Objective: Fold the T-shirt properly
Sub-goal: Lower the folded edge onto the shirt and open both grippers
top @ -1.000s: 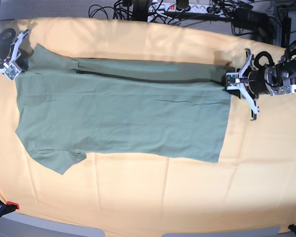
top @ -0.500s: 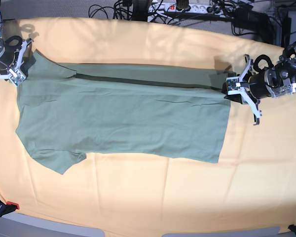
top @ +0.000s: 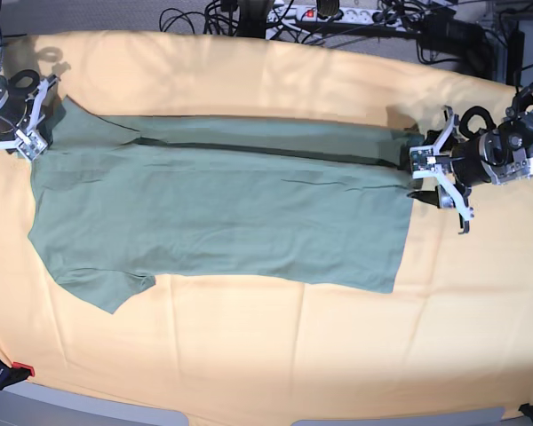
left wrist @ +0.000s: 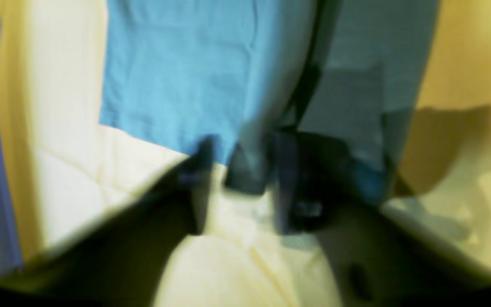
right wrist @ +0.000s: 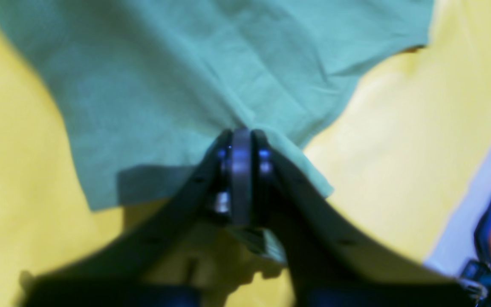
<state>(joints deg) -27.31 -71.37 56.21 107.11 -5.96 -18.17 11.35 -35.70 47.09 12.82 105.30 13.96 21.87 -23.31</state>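
Since the earlier base frame, the T-shirt's raised fold and the left gripper have shifted slightly downward. The shirt spans the left and centre of the frame. Left fingers stand apart around cloth; the right gripper pinches its edge. The fabric (thin, light) probably droops readily; corner holds suit it. No container shows.

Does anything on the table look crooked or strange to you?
Only the thin sage-green T-shirt looks a bit askew: near the lower left in the base view, its sleeve sticks out past the straight edge, with a small crease. That may just be an unfinished fold; I see no spill or damage.
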